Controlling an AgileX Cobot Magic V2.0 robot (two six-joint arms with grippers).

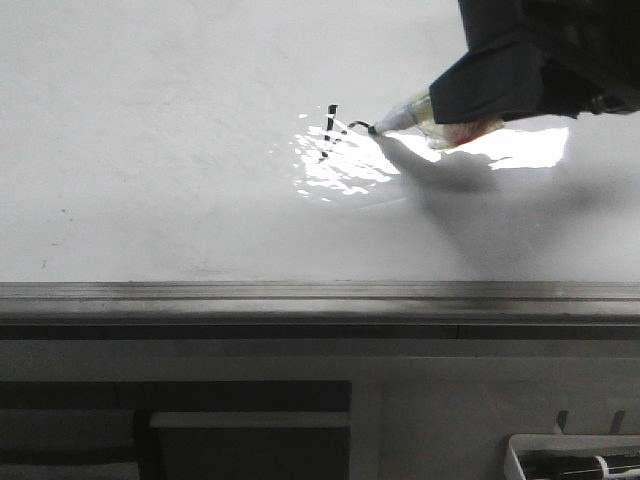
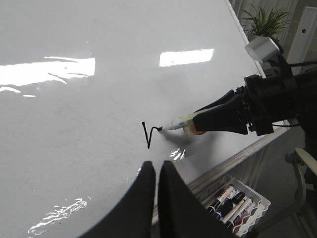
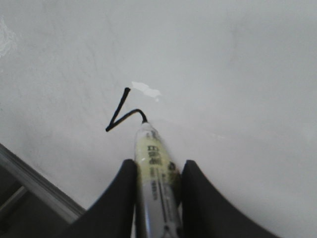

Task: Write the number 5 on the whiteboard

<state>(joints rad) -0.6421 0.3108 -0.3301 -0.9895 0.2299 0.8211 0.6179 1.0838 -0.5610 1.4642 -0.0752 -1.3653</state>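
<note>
We keep the left gripper point(image 2: 156, 171), fingers together and holding nothing, clear of the stroke. With the right gripper point(image 3: 157, 171) clamped on the marker point(image 3: 153, 158), we hold the tip flat on the whiteboard point(image 1: 150, 150) and curve the bowl evenly. The number 5 point(image 2: 148, 133), mid-board at the tip, shows a thin black vertical and a starting hook.

Our right gripper point(image 1: 470, 125) comes in from the two o'clock corner of the front view, its black fingers point(image 3: 119, 198) clamped on either side of a marker point(image 3: 153, 168) with the tip pointing toward nine o'clock. Our left gripper point(image 2: 156, 173) hangs apart from it, its two dark fingers point(image 2: 143, 193) pressed together on nothing.
</note>
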